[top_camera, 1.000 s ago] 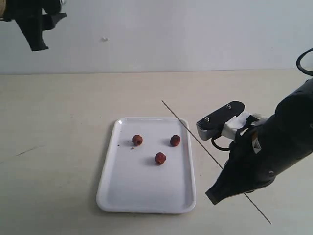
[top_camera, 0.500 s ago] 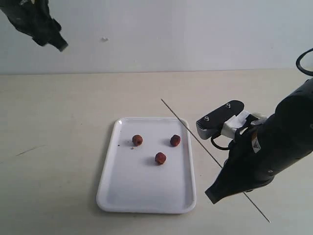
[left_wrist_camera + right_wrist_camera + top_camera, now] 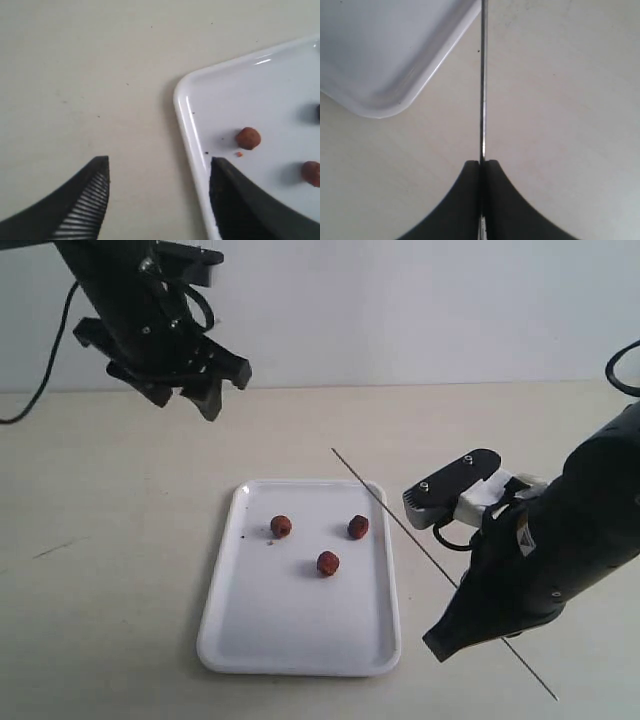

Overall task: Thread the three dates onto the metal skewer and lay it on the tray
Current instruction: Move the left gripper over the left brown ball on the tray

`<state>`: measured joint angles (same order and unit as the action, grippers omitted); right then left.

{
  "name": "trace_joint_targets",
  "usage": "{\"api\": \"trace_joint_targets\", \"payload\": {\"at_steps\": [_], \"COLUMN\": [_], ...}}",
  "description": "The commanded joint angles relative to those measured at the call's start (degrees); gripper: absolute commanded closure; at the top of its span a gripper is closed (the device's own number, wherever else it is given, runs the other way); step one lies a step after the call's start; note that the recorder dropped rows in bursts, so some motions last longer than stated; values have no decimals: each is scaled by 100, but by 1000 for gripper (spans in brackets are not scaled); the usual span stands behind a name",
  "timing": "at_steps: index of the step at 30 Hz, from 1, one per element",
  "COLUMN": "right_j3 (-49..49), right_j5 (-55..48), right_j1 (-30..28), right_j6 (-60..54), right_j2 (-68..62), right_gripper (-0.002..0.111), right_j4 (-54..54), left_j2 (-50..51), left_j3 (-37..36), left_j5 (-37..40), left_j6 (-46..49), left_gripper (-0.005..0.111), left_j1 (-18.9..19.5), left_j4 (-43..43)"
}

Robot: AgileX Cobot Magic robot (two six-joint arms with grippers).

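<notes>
Three dates [image 3: 281, 526] [image 3: 358, 527] [image 3: 328, 563] lie apart on the white tray [image 3: 290, 625]. The thin metal skewer [image 3: 400, 525] slants from the tray's far right corner down to the right and passes behind my right arm [image 3: 540, 550]. My right gripper [image 3: 481, 162] is shut on the skewer [image 3: 482, 90], which runs on past the tray's corner [image 3: 395, 50]. My left gripper [image 3: 226, 390] hangs open and empty, high over the table behind the tray's far left. In its wrist view, the left gripper [image 3: 159, 160] straddles the tray's rim [image 3: 182, 107], with a date [image 3: 248, 138] beyond.
A pale beige table [image 3: 120, 540] carries everything, with a white wall behind. A faint dark scratch [image 3: 58, 547] marks the table at the left. Tiny crumbs [image 3: 239, 154] lie on the tray near one date.
My left arm has swung down from the top left corner toward the tray, its gripper still open. The right arm and the skewer have barely moved.
</notes>
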<state>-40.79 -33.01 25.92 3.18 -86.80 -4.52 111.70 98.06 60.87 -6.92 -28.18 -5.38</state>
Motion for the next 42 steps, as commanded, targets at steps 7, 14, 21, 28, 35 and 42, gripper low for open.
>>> {"api": "trace_joint_targets", "payload": {"at_steps": [7, 14, 21, 28, 35, 42], "right_j3": [529, 564, 564, 564, 564, 779], "right_j5": [367, 321, 431, 455, 455, 639], "right_j1": [11, 11, 11, 11, 11, 11], "right_j6": [756, 756, 889, 878, 777, 739], "right_j2": [-1, -1, -1, -1, -1, -1], "right_gripper": [108, 108, 108, 108, 108, 108], "right_j4": [-365, -354, -318, -344, -355, -355], "left_j2": [762, 962, 1124, 1241, 1428, 1674], "left_j3": [56, 56, 56, 56, 56, 56], "left_j5": [218, 120, -259, -860, -735, -667], "left_j6": [-1905, -2328, -3560, -4641, -5355, -4590], "left_gripper": [49, 49, 49, 49, 49, 39], "left_j1": [-689, -1013, -1037, -1060, -1060, -830], "left_j4": [87, 87, 3, 67, 129, 838]}}
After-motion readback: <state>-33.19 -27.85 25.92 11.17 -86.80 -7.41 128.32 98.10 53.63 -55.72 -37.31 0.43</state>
